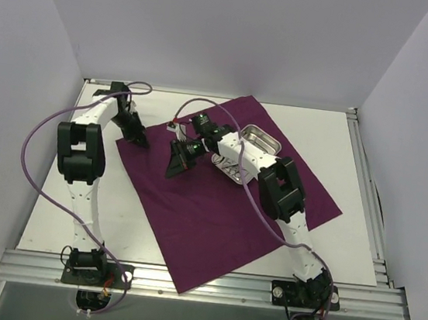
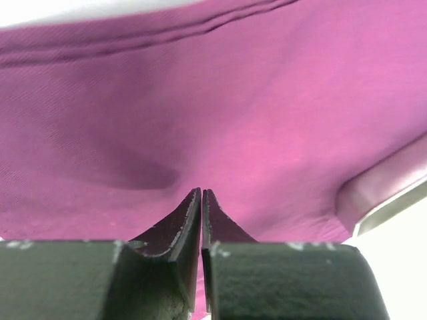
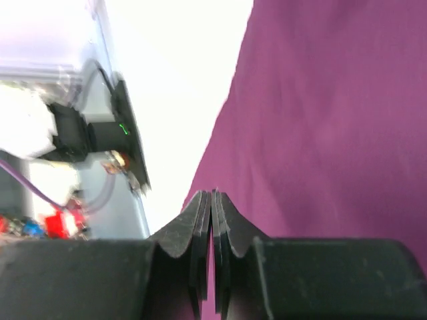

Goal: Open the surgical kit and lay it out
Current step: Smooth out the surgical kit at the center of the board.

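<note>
The dark purple cloth [image 1: 215,215] of the surgical kit lies spread flat as a diamond on the table. On its far part sits a shiny steel tray [image 1: 263,141], and beside it a second steel piece holds ring-handled instruments [image 1: 227,168]. My left gripper [image 1: 141,142] is at the cloth's left corner. In the left wrist view its tips [image 2: 201,191] stand almost together against the cloth [image 2: 233,100], and I cannot tell whether a fold is pinched. A steel rim [image 2: 377,190] shows at the right. My right gripper [image 1: 172,173] hovers shut and holding nothing [image 3: 212,192] over the cloth [image 3: 333,100] near its left edge.
The white table [image 1: 62,188] is bounded by an aluminium frame rail [image 1: 199,281] at the front and white walls on three sides. The right arm's body [image 1: 281,188] reaches over the cloth's middle. The left arm's black parts [image 3: 127,133] show in the right wrist view.
</note>
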